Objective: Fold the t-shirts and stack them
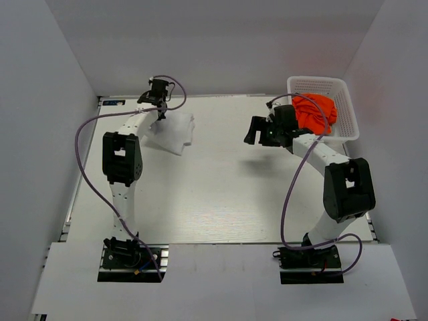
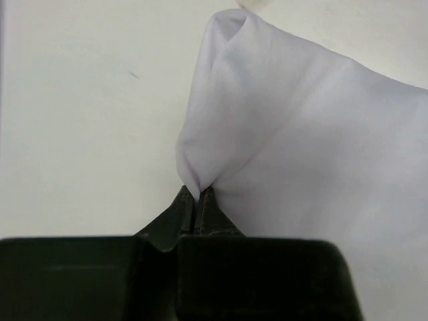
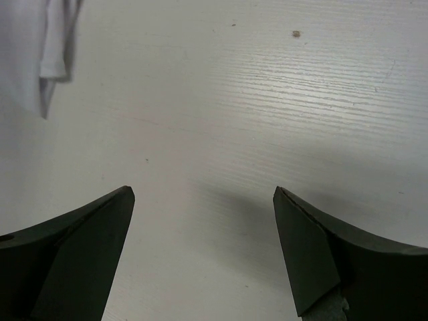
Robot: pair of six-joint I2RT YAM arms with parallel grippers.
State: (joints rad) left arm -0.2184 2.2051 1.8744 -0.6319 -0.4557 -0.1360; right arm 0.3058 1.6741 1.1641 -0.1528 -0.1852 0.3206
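The white t-shirt (image 1: pixel 175 132) lies bunched at the back left of the table. My left gripper (image 1: pixel 161 112) is shut on a pinch of its cloth; the left wrist view shows the white t-shirt (image 2: pixel 301 134) pulled to a point between the closed tips of the left gripper (image 2: pixel 198 195). The orange t-shirt (image 1: pixel 315 111) lies crumpled in the white mesh basket (image 1: pixel 348 107) at the back right. Just left of the basket, my right gripper (image 1: pixel 255 131) stands open over bare table; in its wrist view the right gripper (image 3: pixel 204 194) holds nothing, with an edge of the white t-shirt (image 3: pixel 40 47) at top left.
Grey walls enclose the table on the left, back and right. Purple cables loop off both arms. The white tabletop (image 1: pixel 221 194) stretches between the two arms. Both arm bases are bolted at the near edge.
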